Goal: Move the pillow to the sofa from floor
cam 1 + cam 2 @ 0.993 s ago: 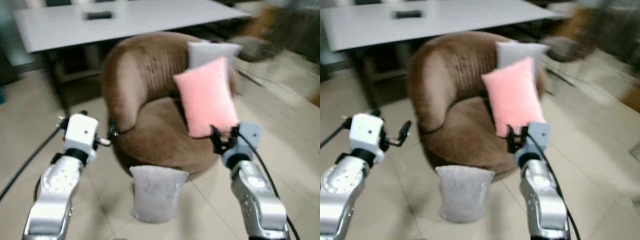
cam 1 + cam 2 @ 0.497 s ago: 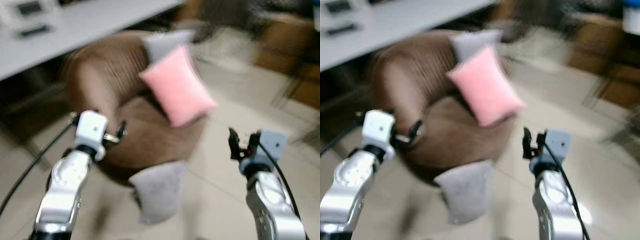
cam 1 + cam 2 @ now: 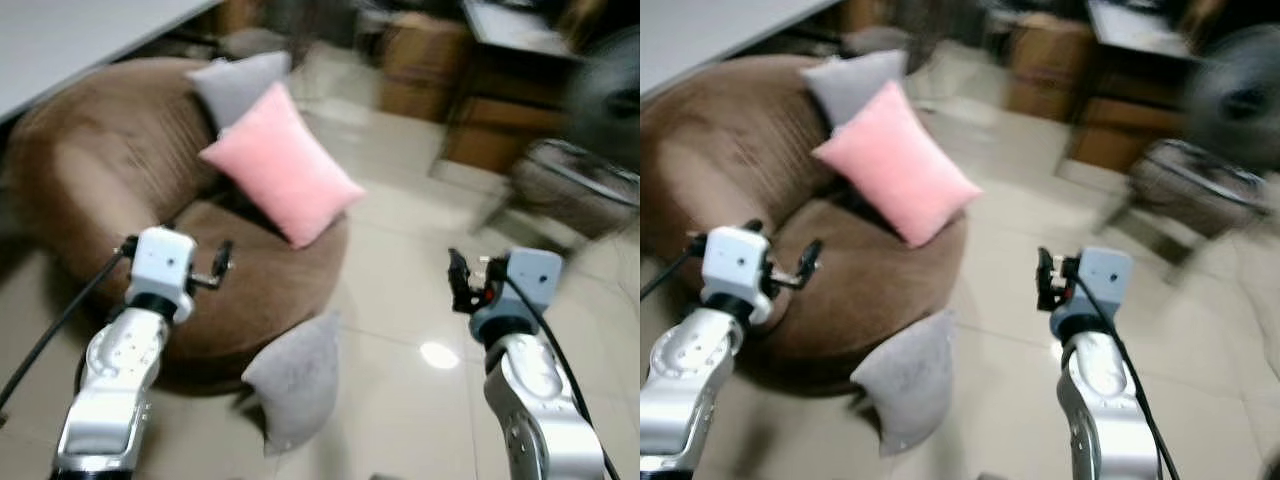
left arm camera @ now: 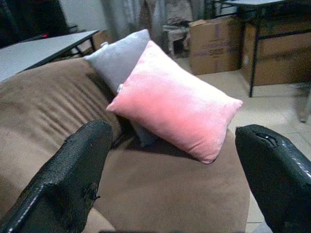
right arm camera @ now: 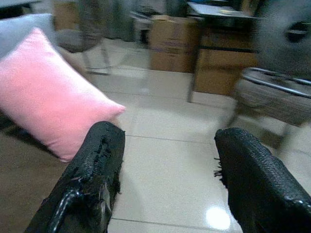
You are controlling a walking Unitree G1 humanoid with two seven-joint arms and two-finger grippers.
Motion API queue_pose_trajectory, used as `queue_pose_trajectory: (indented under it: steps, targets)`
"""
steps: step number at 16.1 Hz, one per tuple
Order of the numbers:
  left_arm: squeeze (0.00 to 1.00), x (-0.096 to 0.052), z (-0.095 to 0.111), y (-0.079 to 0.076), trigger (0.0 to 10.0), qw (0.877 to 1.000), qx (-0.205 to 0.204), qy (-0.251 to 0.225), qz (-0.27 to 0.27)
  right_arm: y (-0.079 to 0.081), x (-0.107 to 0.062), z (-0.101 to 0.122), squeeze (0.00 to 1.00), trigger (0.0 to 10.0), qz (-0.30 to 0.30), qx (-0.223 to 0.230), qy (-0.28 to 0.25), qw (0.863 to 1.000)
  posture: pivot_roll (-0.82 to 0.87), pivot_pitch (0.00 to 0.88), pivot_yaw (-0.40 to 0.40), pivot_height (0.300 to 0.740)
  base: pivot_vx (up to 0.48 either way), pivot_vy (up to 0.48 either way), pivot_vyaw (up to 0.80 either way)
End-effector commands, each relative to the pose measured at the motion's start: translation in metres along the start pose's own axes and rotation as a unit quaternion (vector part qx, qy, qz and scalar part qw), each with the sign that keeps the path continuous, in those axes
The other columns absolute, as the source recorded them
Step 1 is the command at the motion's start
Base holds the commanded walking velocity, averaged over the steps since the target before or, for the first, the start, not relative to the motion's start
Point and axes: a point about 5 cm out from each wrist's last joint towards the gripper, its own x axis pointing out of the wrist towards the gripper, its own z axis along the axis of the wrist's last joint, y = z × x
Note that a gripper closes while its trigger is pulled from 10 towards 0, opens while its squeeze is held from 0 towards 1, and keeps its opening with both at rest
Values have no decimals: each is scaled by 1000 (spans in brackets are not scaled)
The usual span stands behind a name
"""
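A grey pillow [image 3: 293, 379] stands on the tiled floor, leaning against the front of a round brown sofa [image 3: 120, 180]. On the sofa seat a pink pillow [image 3: 280, 175] rests against a second grey pillow [image 3: 238, 84]. My left gripper [image 3: 222, 262] is open, raised over the sofa's front edge and above the floor pillow. My right gripper [image 3: 458, 282] is open too, held over bare floor to the right of the sofa. The left wrist view looks at the pink pillow [image 4: 176, 103] between its open fingers [image 4: 73, 170].
Cardboard boxes [image 3: 425, 55] and a dark desk [image 3: 520, 70] stand at the back right. A fan [image 3: 1230, 95] and a chair are on the right. A grey table edge [image 3: 70, 40] is at the upper left. Shiny tiled floor [image 3: 400, 300] lies to the sofa's right.
The whole view has swung to the right, so the sofa now sits further left and boxes and a fan have come into view. Both grippers stay raised and open.
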Motion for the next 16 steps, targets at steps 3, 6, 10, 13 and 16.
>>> queue_pose_trajectory:
  steps: [3,6,10,13,16]
  targets:
    - [0,3,5,-11,10000,1000,-3,-12,-19,-8,-3,-12,0,10000,-25,-21,37,999,59,0,-48,740,0,474,-800]
    - [0,7,9,-12,10000,1000,-4,-19,-21,-6,0,-15,0,10000,-27,-17,42,999,65,0,-50,740,0,470,-800]
    - [0,11,17,-24,10000,998,18,-44,-42,-4,10,-22,0,10000,-27,-32,50,998,88,0,-52,740,0,-240,-800]
    - [0,9,13,-17,10000,999,-6,-34,-17,8,18,-13,0,10000,15,-23,31,999,90,0,-52,740,0,0,0]
    - [0,5,7,-10,10000,1000,9,-19,0,12,23,-7,0,10000,31,-82,-2,996,88,0,-52,740,0,0,0]
